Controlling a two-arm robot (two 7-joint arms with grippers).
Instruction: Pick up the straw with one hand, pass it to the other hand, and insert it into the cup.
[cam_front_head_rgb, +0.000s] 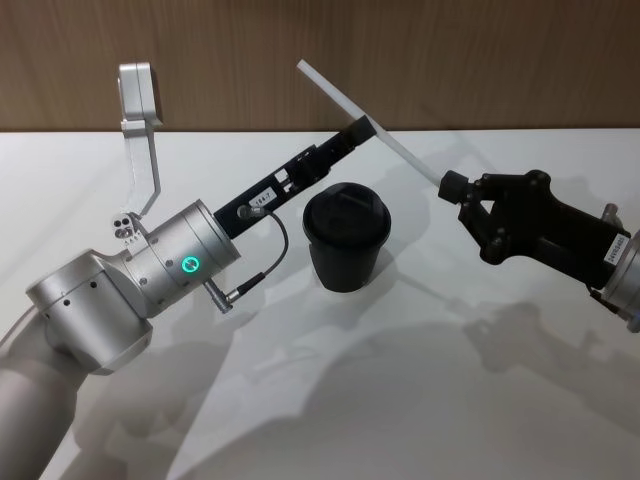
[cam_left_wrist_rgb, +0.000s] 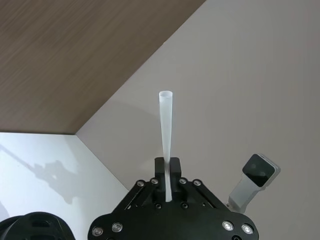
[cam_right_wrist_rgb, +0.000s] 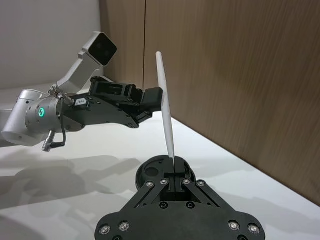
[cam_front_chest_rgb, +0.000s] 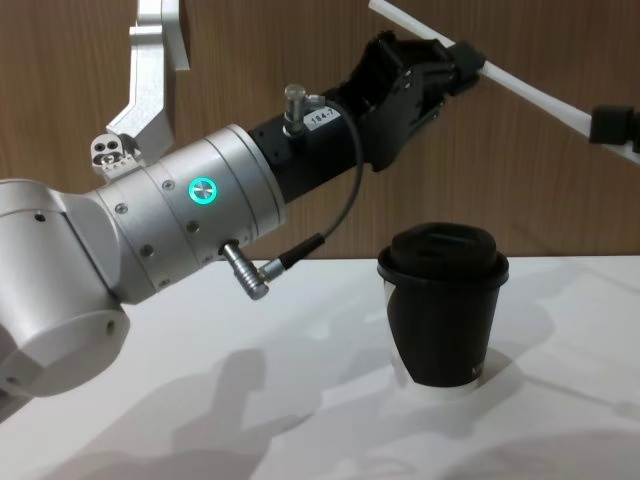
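Note:
The thin white straw (cam_front_head_rgb: 405, 150) hangs tilted in the air above and behind the cup (cam_front_head_rgb: 345, 238), a black paper cup with a domed black lid standing upright on the table. My left gripper (cam_front_head_rgb: 358, 130), on the silver wrist with the green ring, is shut on the straw's middle. My all-black right gripper (cam_front_head_rgb: 450, 185) is shut on the straw's lower end, to the right of the cup. In the left wrist view the straw (cam_left_wrist_rgb: 165, 125) rises from between the fingers. The chest view has the straw (cam_front_chest_rgb: 530, 90) above the cup (cam_front_chest_rgb: 445, 310).
A white table (cam_front_head_rgb: 400, 400) runs back to a wooden wall (cam_front_head_rgb: 450, 40). A dark cable with a metal plug (cam_front_head_rgb: 245, 285) loops off the left wrist, close to the cup's left side. The silver camera bracket (cam_front_head_rgb: 137, 110) sticks up from that wrist.

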